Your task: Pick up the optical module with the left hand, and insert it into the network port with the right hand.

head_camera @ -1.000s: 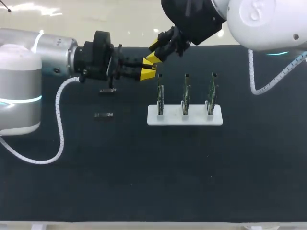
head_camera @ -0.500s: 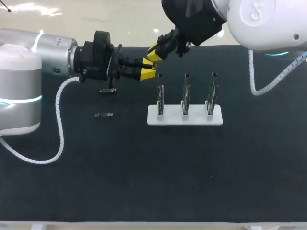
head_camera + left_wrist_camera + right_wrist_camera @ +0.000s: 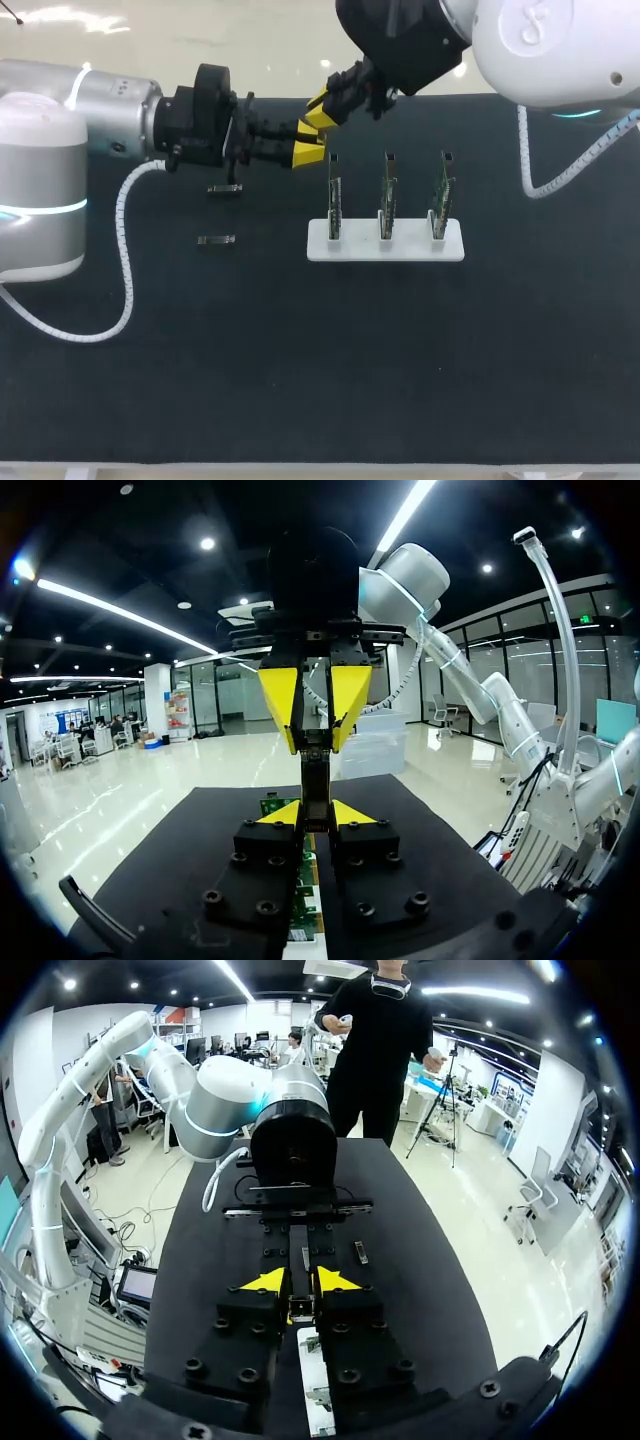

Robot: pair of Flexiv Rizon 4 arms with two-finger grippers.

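One optical module (image 3: 315, 780) is being held above the dark surface (image 3: 300, 380), at its far side, just behind the left end of the white stand (image 3: 385, 250). Its long axis is running steeply up and down, across the left hand's (image 3: 315, 815) fingers, and its upper end is sitting in the right hand (image 3: 314, 705). Both hands are grasping this module at once, the left hand at the lower end and the right hand at the upper end. Two more are lying flat and untouched on the surface, long axes running side to side: the farther loose module (image 3: 225, 188) and the nearer loose module (image 3: 216, 241). Three circuit boards (image 3: 387, 195) are standing upright in the stand in one row. Count: three modules, three boards, one stand.
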